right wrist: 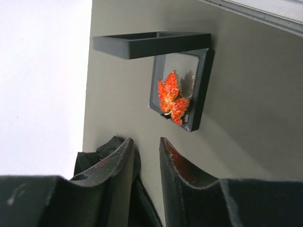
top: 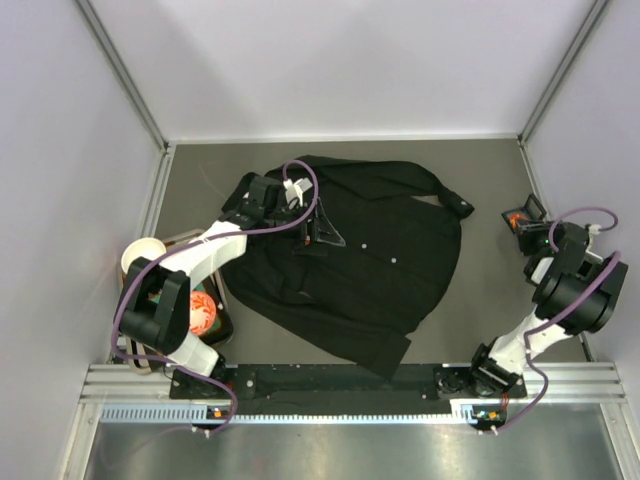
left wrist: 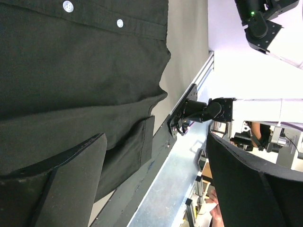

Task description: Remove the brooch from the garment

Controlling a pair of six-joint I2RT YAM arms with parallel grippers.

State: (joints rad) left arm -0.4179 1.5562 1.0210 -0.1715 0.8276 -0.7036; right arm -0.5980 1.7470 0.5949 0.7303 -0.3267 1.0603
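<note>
Across the middle of the overhead view, on the grey-green table (top: 480,170), the garment (top: 380,270) lies spread flat. It is a black shirt with its collar toward the upper left of the frame and a sleeve running out to the upper right. Two of its pale buttons (left wrist: 68,6) show along the top edge of the left wrist view.

The left arm reaches from the lower left of the frame over the shirt's upper chest. The left gripper (left wrist: 156,135) has its jaws spread wide, with nothing between them and black cloth beneath. From these angles I cannot tell whether its fingertips (left wrist: 75,175) touch the fabric or sit just above it.

At the left edge of the overhead frame, a dark tray (top: 230,325) holds a round orange disc (top: 200,315) with a white pattern. A white cup (top: 140,258) stands just beyond it.

Near the right edge of the overhead frame, well apart from the shirt's body, a small black case (right wrist: 201,90) sits open with its lid raised. The brooch (right wrist: 173,97), a red-orange maple leaf, rests inside it, off the garment. The right gripper (right wrist: 146,144) is just beside the case, its jaws only narrowly parted and empty. Its fingers (right wrist: 118,165) point toward the brooch without touching it, and a fold of black cloth shows at the lower left of that wrist view.
</note>
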